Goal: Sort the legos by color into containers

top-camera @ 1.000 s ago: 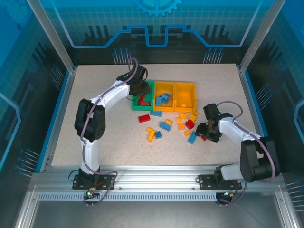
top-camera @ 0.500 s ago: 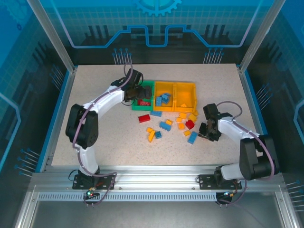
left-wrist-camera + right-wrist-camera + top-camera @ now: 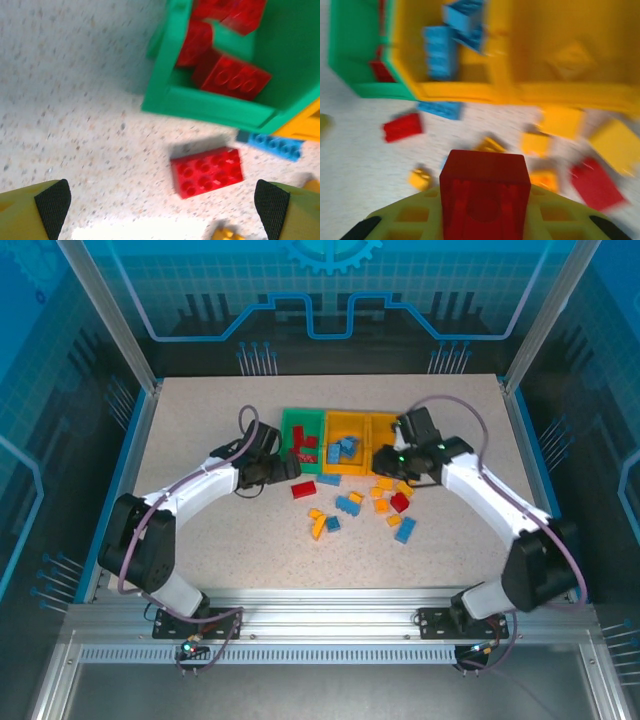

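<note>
Three joined containers stand mid-table: a green bin (image 3: pixel 286 440) holding red legos (image 3: pixel 231 77), a middle orange bin (image 3: pixel 345 467) with blue legos (image 3: pixel 440 50), and a right orange bin (image 3: pixel 405 435). Loose red, blue and orange legos lie in front of them. My left gripper (image 3: pixel 288 468) hangs open just left of the green bin's near corner, above a red brick (image 3: pixel 206 171) on the table. My right gripper (image 3: pixel 384 460) hovers at the near edge of the orange bins, shut on a dark red brick (image 3: pixel 485 190).
Scattered bricks (image 3: pixel 350 505) spread from the bins toward the near right, among them a blue one (image 3: pixel 405 530) and a red one (image 3: pixel 400 502). Bare speckled table (image 3: pixel 200 420) lies to the left and at the far side. Blue rails edge the table.
My left gripper has drawn back out of the green bin toward the near left. My right gripper has left the table at the right and swung up to the bins, carrying the red brick.
</note>
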